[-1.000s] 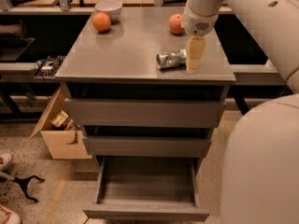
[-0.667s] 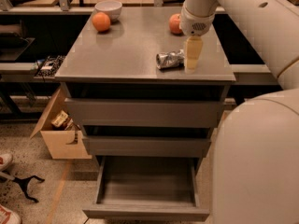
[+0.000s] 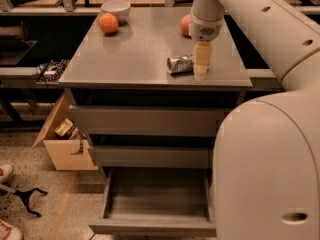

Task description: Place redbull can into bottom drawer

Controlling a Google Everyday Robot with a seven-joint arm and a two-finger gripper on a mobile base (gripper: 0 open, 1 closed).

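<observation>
The redbull can [image 3: 179, 64], silver and dented, lies on its side on the grey cabinet top [image 3: 130, 54], near the front right. My gripper [image 3: 201, 63] hangs straight down from the white arm and stands right against the can's right end, low over the top. The bottom drawer [image 3: 150, 228] is pulled out below, a shallow grey tray with nothing in it. The two drawers above it are pushed in.
A red apple [image 3: 185, 25] sits behind the gripper, partly hidden by it. An orange fruit [image 3: 108, 23] and a white bowl [image 3: 116, 8] sit at the back left. My white arm fills the right side. A cardboard box [image 3: 65, 144] stands on the floor at the left.
My gripper has shifted a little left and down, closer to the can's right end. The can has not visibly moved. The drawer stays open.
</observation>
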